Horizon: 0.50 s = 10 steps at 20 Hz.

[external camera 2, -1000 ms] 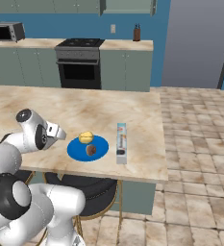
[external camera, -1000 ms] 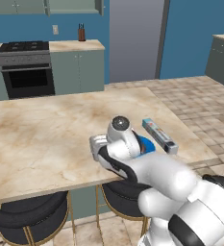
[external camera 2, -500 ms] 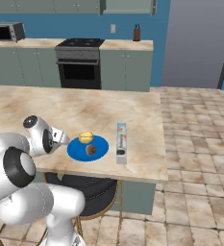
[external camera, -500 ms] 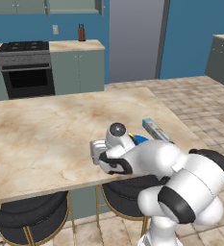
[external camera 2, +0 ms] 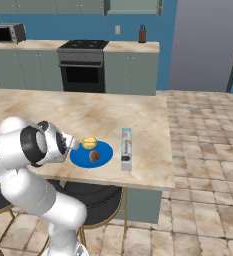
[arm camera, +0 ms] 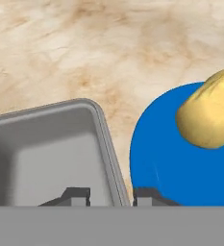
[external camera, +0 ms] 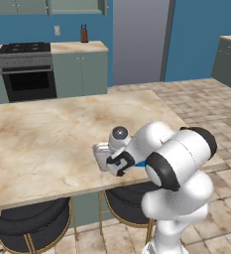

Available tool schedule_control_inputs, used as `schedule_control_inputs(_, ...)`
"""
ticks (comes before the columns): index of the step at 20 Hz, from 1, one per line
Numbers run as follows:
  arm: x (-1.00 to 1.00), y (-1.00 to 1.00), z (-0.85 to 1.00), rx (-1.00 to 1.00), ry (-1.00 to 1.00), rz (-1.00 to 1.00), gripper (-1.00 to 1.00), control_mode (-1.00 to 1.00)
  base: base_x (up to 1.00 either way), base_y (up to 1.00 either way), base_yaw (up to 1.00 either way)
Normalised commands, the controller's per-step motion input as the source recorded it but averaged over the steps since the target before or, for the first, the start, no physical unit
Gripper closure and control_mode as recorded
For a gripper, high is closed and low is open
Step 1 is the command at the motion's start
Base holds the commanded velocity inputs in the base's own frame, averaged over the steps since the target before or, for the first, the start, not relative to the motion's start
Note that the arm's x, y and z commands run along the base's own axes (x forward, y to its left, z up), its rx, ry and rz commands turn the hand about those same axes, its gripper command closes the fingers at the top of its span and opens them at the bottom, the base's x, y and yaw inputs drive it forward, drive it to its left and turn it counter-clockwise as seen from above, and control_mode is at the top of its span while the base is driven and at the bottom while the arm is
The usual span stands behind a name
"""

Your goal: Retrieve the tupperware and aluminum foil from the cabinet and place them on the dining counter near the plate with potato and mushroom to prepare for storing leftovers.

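On the dining counter [external camera 2: 138,112], a beige marbled slab, the tupperware [arm camera: 51,153] is sitting just beside the plate [arm camera: 180,158] without quite touching it; a thin strip of stone is showing between the tub's flared rim and the plate's round edge. The tub is grey, translucent, shallow and rectangular with rounded corners, and in the hand view its near end is being cut off by the picture's bottom. In the left base view the tupperware's [external camera: 101,155] long axis cannot be told, since the arm is covering most of it. The plate [external camera 2: 83,159] is flat, glossy and bright blue, carrying the potato [external camera 2: 89,143], a smooth yellowish lump, and the mushroom [external camera 2: 94,156], a small brownish piece too small to read in detail. Beyond the plate, on its side away from the tub, the aluminum foil [external camera 2: 126,155] is lying flat, a long narrow white and grey carton pointing from the counter's near edge toward its far side, alongside the plate. The gripper [arm camera: 106,196] is straddling the tub's side wall nearest the plate, one fingertip [arm camera: 75,194] inside the tub and one outside; the jaws are standing slightly apart with gaps to the wall, not pinching it.
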Motion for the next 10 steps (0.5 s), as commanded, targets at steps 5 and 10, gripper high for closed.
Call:
schedule_control_inputs(5,0.08,0.13,0.14,0.00,0.00,-0.04,-1.00,-1.00,0.00,0.00,0.00)
schedule_control_inputs(10,-0.42,0.17,0.85,0.00,0.00,-0.05,-1.00,-1.00,0.00,0.00,0.00)
